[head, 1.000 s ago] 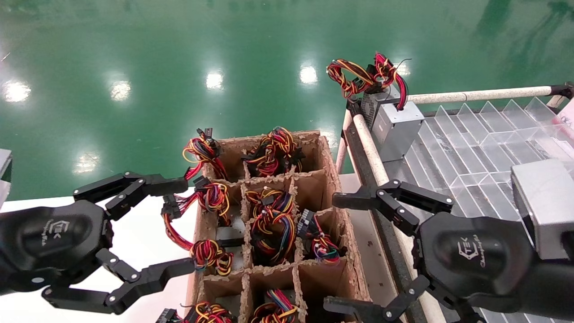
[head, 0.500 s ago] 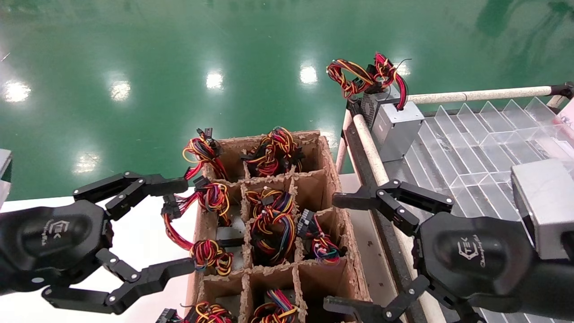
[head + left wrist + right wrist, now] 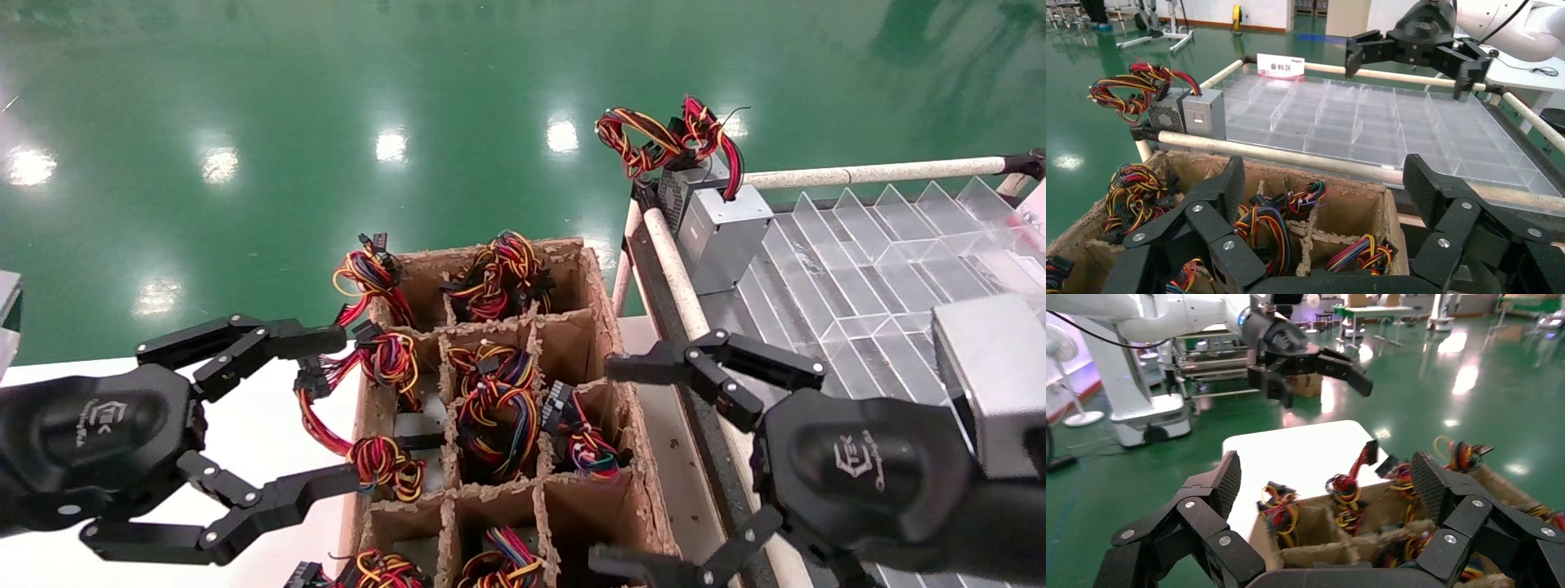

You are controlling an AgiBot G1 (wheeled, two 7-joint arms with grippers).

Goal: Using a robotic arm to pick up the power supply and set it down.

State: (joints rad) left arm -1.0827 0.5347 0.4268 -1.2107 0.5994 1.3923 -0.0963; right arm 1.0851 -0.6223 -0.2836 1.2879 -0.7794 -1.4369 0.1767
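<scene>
Pincers left and right hang spread beside the cardboard crate, gripping nothing.

1. Head camera up high, looking forward and down: the divided cardboard box sits centre, the clear compartment tray off to the robot's right, green floor beyond.
2. Left wrist camera rides close behind the left claw, low over the box, facing across to the tray and the right claw far off.
3. Right wrist camera sits tight behind the right claw, facing the opposite way across the box toward the white surface and the left claw.
4. All three share the box.
</scene>
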